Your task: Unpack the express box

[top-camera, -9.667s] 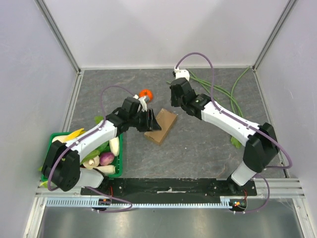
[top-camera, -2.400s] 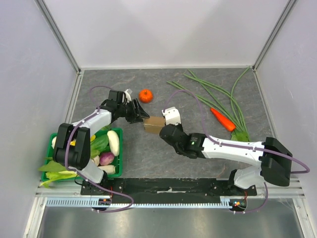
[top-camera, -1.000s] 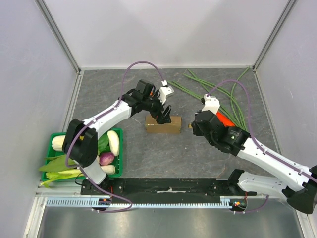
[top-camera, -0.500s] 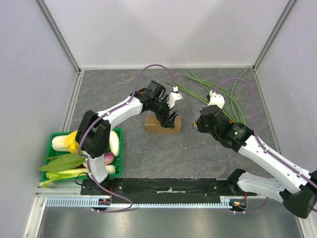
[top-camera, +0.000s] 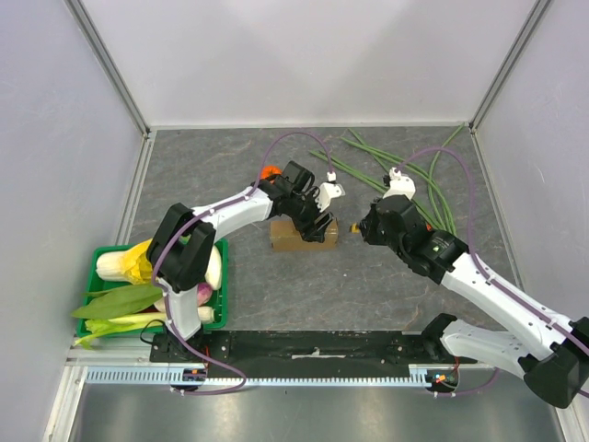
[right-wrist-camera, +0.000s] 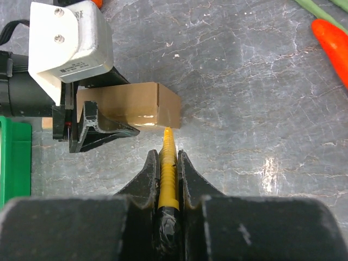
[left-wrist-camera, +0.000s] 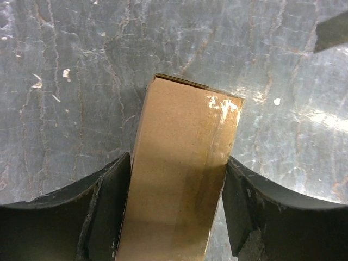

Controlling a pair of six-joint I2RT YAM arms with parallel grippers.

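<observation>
Twice attended at the middle of the table: express box, lying flat. Reaches in from the near-left corner, stretched long and low, with the left gripper set down over the box, pads closing on both long sides. Bends in from the near-right corner with the right gripper clamped on a yellow-bladed tool, tip at the box's right end; contact impossible to tell. Toward the far-right corner: carrot, long green beans. Behind the left arm: tangerine. At the near-left corner: green crate of vegetables.
</observation>
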